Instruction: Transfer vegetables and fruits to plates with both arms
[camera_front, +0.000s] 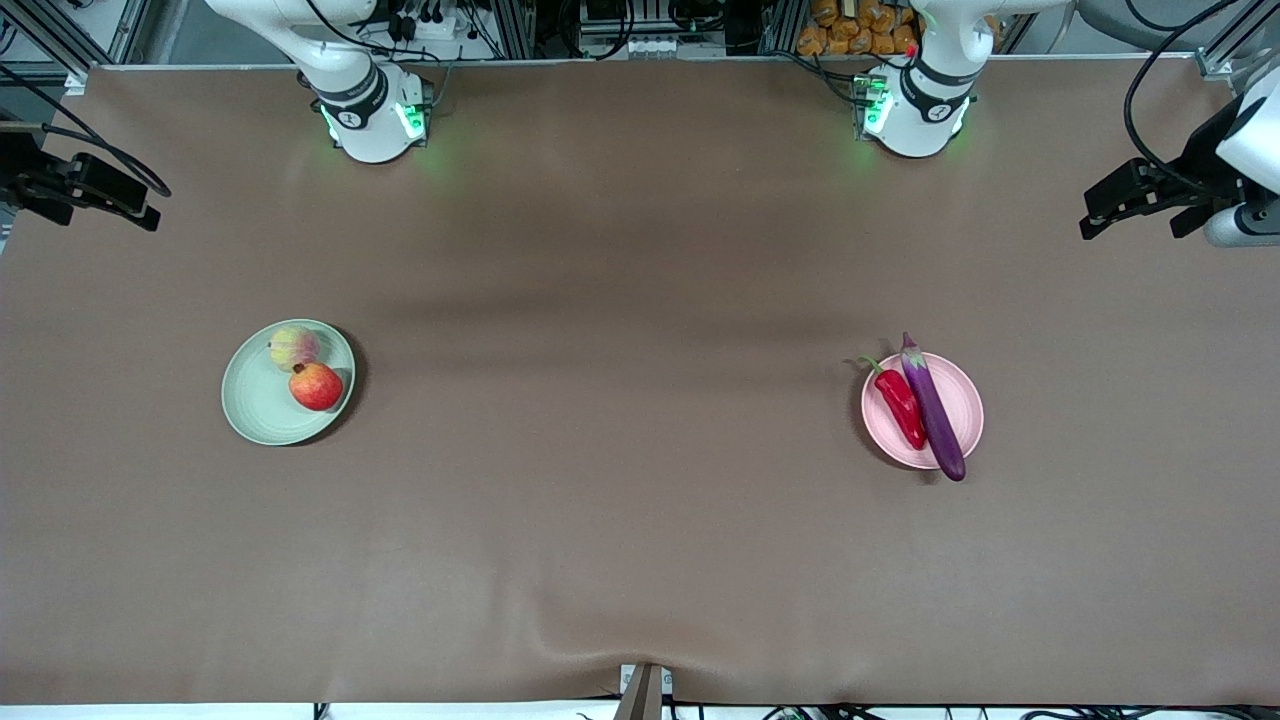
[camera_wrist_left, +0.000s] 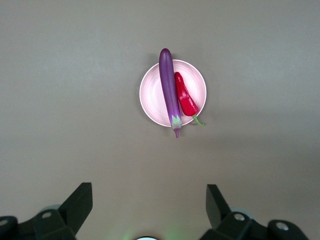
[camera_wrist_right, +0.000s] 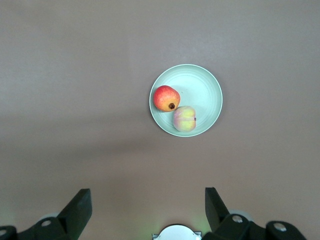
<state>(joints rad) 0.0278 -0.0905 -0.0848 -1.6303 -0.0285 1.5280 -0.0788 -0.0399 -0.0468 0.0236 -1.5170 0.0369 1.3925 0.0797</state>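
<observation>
Fruits, the peach (camera_front: 293, 347) and red fruit (camera_front: 316, 386), lie on the green plate (camera_front: 252, 405), eggplant (camera_front: 934, 410) and chili pepper (camera_front: 900, 403) on the pink plate (camera_front: 970, 400), so you seem finished: keep the left gripper (camera_wrist_left: 149, 200) and right gripper (camera_wrist_right: 148, 200) wide apart, empty, high over their plates.

Left end effector (camera_wrist_left: 148, 210) cut by the left wrist view's lower edge, only fingers (camera_wrist_left: 77, 205) showing, right end effector (camera_wrist_right: 147, 210) likewise cropped, both arms' upper links cut off in the front view, worktop (camera_front: 640, 560) edges partly cropped

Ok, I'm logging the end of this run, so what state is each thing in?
eggplant: lying on the pink plate, ends overhanging
chili pepper: on pink plate, beside eggplant
peach: on the green plate
red fruit: on green plate, beside peach
left gripper: open, empty
right gripper: open, empty
</observation>
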